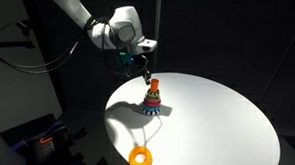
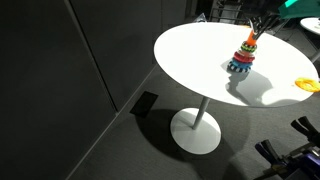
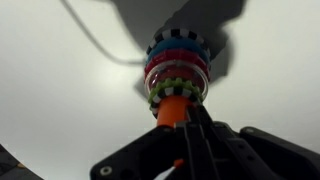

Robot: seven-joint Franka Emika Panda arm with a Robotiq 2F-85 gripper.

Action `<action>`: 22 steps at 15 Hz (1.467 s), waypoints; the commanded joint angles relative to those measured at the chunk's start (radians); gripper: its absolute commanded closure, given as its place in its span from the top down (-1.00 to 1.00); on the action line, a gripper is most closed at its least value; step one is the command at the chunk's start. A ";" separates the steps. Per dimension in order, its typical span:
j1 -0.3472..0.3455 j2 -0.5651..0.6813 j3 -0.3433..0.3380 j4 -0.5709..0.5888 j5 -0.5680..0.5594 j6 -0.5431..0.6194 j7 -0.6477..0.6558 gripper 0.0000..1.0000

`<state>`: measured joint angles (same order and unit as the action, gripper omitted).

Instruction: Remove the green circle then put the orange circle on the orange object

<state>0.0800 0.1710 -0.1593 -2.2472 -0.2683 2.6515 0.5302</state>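
Observation:
A small stacking tower [image 1: 153, 99] [image 2: 243, 58] stands on the white round table [image 1: 216, 116]. From the wrist it shows a blue-and-white base [image 3: 178, 42], a red ring, the thin green circle [image 3: 176, 91] and the orange object [image 3: 172, 110] on top. My gripper [image 3: 193, 112] [image 1: 146, 74] [image 2: 257, 28] hangs over the tower. It is just starting to open, its tips at the green circle's near rim, right against the orange object. The green circle still sits on the tower. The thick orange circle [image 1: 141, 157] [image 2: 307, 85] lies flat near the table's edge, well away from the tower.
The table stands on a single pedestal foot [image 2: 196, 131] over a dark floor. Dark curtains surround it. Dark equipment [image 1: 40, 138] sits low beside the table. A cable's shadow trails across the tabletop beside the tower.

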 commanded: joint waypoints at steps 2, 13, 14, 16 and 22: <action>-0.006 -0.027 0.003 -0.016 -0.027 -0.006 0.026 -0.15; 0.000 0.021 -0.026 -0.010 -0.116 0.018 0.100 1.00; 0.001 0.026 -0.031 -0.008 -0.135 0.019 0.117 1.00; 0.001 0.035 -0.038 -0.007 -0.169 0.020 0.149 1.00; 0.003 0.064 -0.054 -0.002 -0.227 0.040 0.215 1.00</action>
<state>0.0786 0.2214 -0.1992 -2.2547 -0.4591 2.6647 0.7021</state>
